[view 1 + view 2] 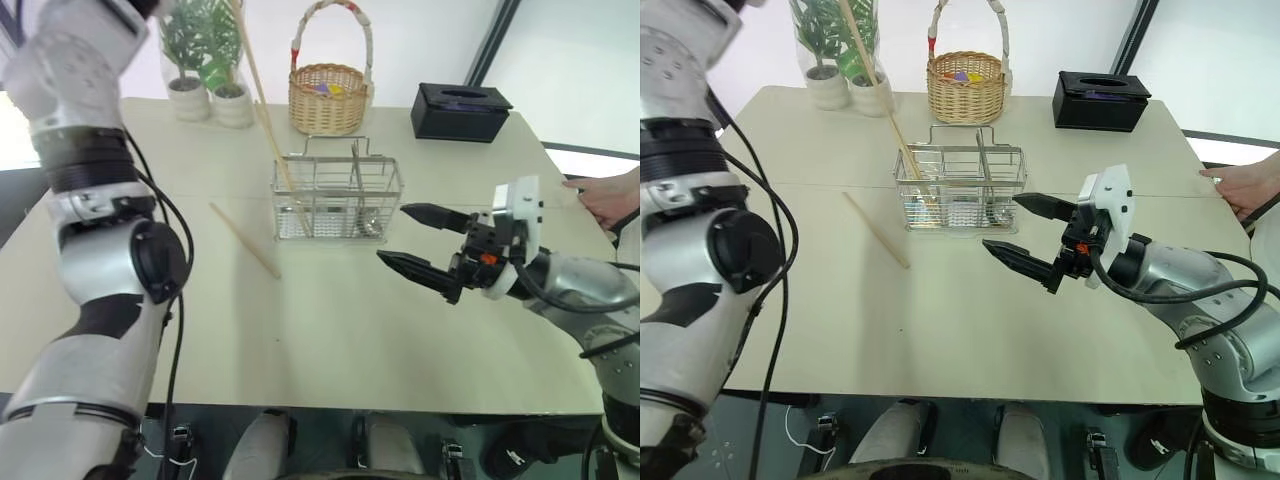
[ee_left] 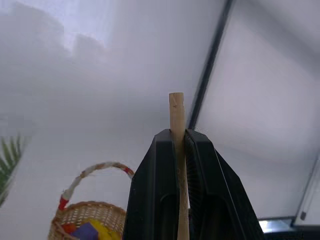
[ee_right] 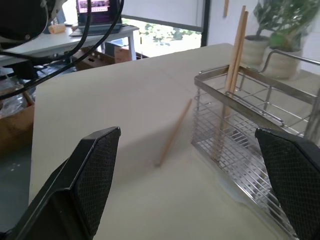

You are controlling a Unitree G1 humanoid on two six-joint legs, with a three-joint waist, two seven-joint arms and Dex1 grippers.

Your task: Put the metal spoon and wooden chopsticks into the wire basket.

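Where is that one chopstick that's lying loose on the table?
The loose chopstick lies flat and slanted on the table, just to the robot's left of the wire basket and apart from it, in the head views.

Cut off and hard to read

The long tan wooden chopstick point(image 1: 262, 100) held in the left gripper runs past the frame's top edge; the silver wire basket's contents blur behind its grid, and a person's hand point(image 1: 608, 196) is cropped at the edge.

Wicker basket point(image 1: 328, 98) at table point(image 1: 330, 340) back, black tissue box point(image 1: 461, 111) beside, potted plants point(image 1: 205, 60) far corner, person's hand point(image 1: 605, 197) on edge.
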